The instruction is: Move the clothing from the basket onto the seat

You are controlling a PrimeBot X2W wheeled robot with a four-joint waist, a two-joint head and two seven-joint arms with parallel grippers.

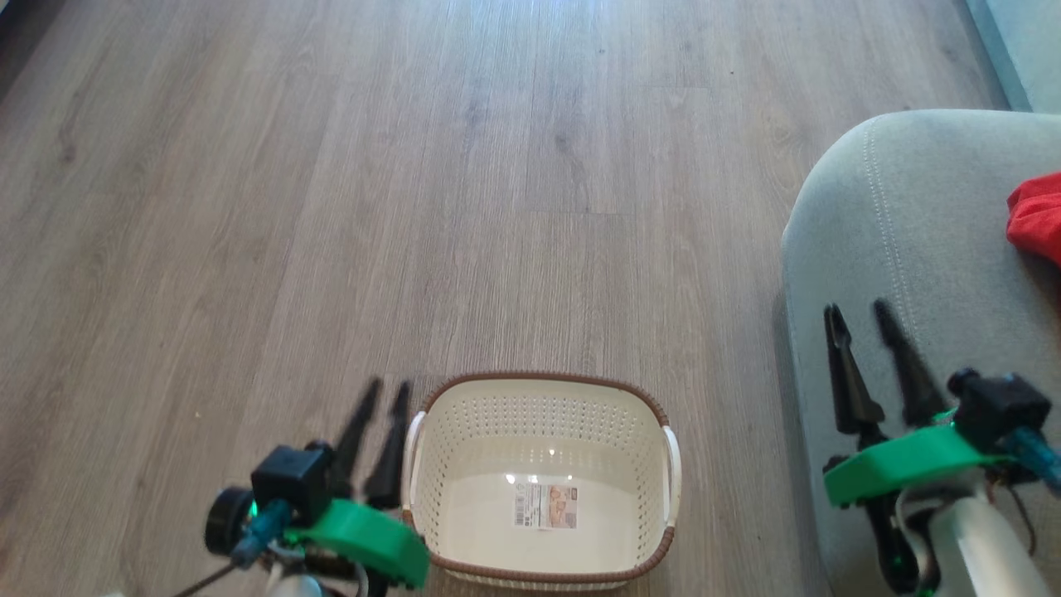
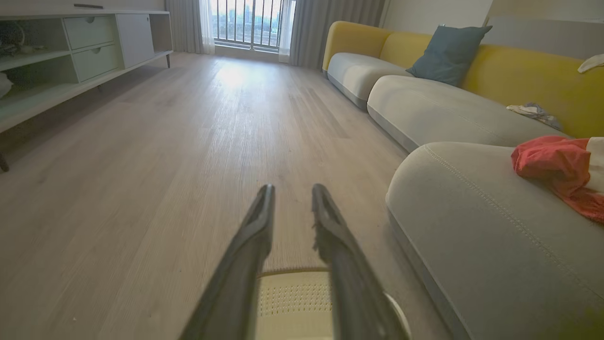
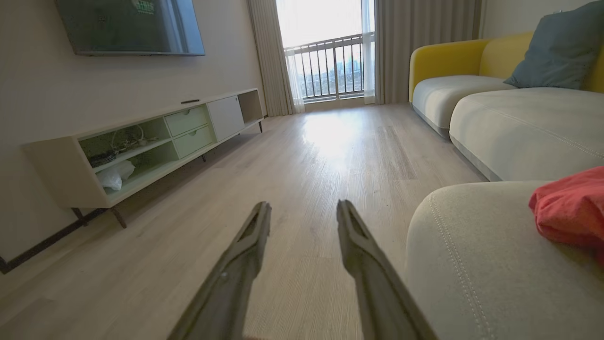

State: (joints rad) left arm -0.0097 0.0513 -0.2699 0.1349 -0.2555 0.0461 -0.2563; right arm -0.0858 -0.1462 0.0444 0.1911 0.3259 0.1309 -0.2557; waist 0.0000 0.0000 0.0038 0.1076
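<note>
Found basket (image 1: 543, 398) empty, 6 o'clock; clothing (image 1: 1036, 217) on seat (image 1: 903, 249), 3 o'clock | saw left gripper (image 1: 390, 385), right gripper (image 1: 856, 308) apart, empty | feared right gripper snagging seat if swung

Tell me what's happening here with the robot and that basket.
The robot is moving clothing from a basket onto a seat, and that job looks done. The basket sits on the wood floor between the arms, with nothing inside but its label sticker. The red clothing lies on the grey-green seat to the robot's right. The left gripper hangs beside the basket and the right gripper over the seat's edge, both open and holding nothing.
</note>
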